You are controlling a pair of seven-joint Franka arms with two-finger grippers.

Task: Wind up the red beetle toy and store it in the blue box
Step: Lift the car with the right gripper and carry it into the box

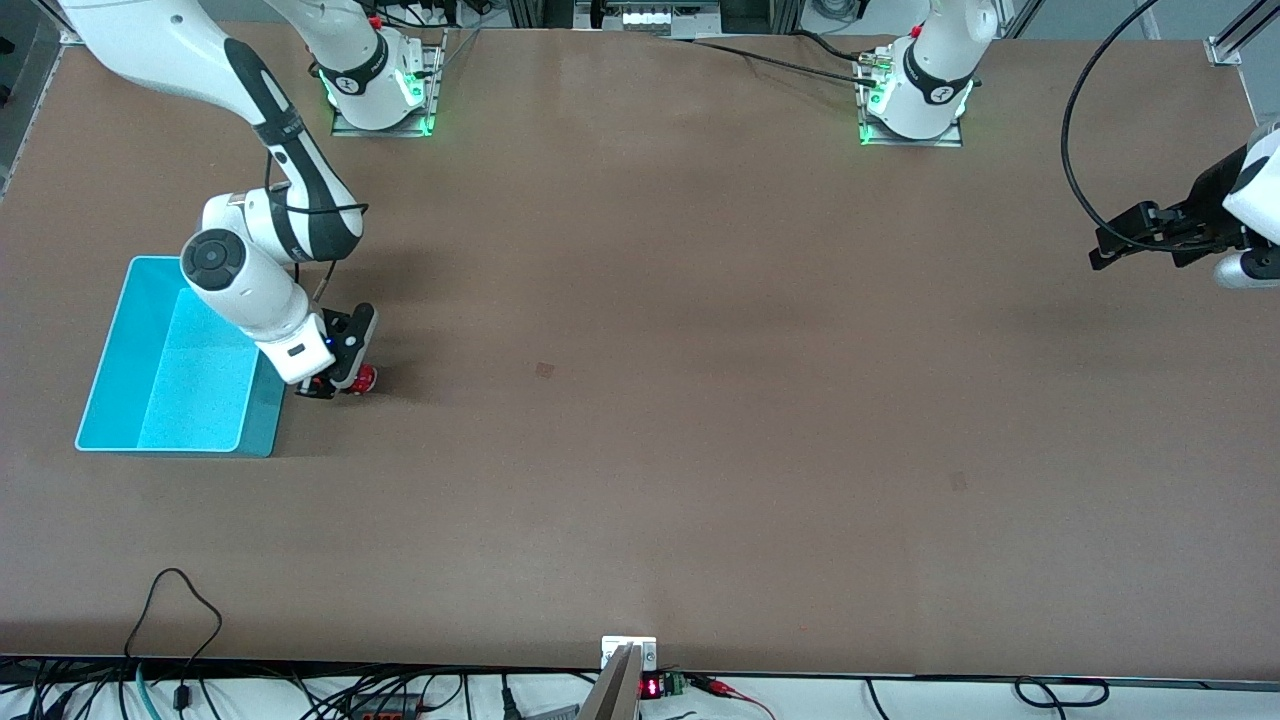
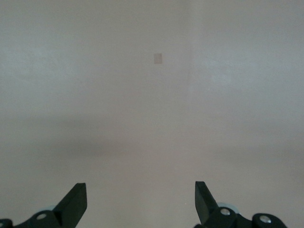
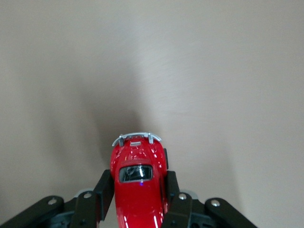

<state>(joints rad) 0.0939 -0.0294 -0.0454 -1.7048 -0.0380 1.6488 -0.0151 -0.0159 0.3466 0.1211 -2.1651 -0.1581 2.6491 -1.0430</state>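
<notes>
You have the right claw [image 1: 335,383] raised a little above the desk [image 1: 640,400] just beside the blue box [image 1: 175,360], toward the right arm's end, and it is closed on the red beetle toy [image 1: 364,378]. In the right wrist view the toy [image 3: 139,183] sits between the two black fingers [image 3: 105,190], which press against its flanks; its silvery bumper points away from the camera and a dark window shows on its glossy back. From the front camera only a small red part of the toy peeks out from under the claw, close to the desk surface; whether the wheels are touching the desk you cannot tell. The blue box stands open-topped on the desk, with its paler rim visible, and the white forearm of the right arm crosses over the corner closest to the toy. Your left claw [image 1: 1120,243] hangs in the air over the left arm's end of the desk, well apart from the toy and box, and that arm waits. In the left wrist view its fingers [image 2: 73,202] are spread wide with only bare desk [image 2: 152,95] between them.
</notes>
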